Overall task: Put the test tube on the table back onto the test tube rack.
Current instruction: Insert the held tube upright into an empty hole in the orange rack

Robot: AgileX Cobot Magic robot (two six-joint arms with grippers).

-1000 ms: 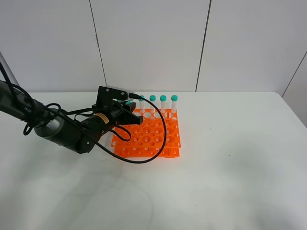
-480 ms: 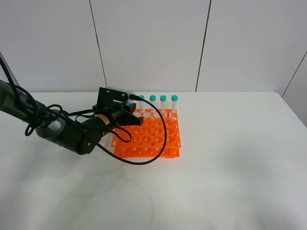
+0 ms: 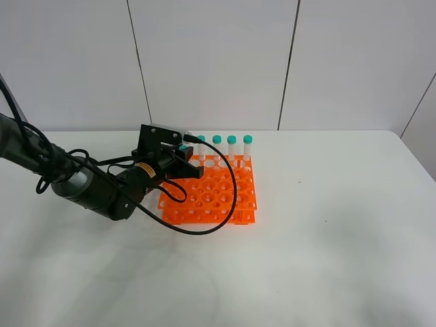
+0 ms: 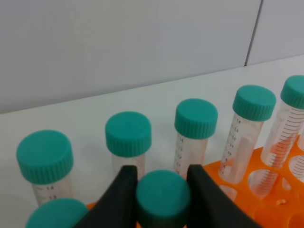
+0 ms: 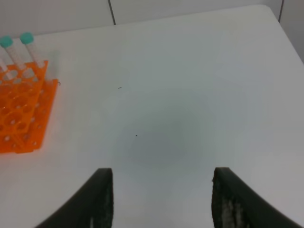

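Note:
My left gripper (image 3: 181,161) is shut on the test tube (image 3: 182,147), held upright over the back left part of the orange test tube rack (image 3: 218,194). In the left wrist view the two black fingers (image 4: 118,199) clamp its teal cap (image 4: 163,197); the tube's lower end is hidden. Several other teal-capped tubes (image 4: 195,118) stand in the rack's back rows behind it. My right gripper (image 5: 161,199) is open and empty above the bare white table (image 5: 190,95), well to the right of the rack (image 5: 19,118); it does not show in the exterior high view.
A black cable (image 3: 225,204) loops from the left arm over the rack's front. Four capped tubes (image 3: 231,140) stand in the rack's back row to the right of the gripper. White wall panels stand behind the table (image 3: 327,238).
My left gripper with the tube has held almost still. The right gripper shows no change.

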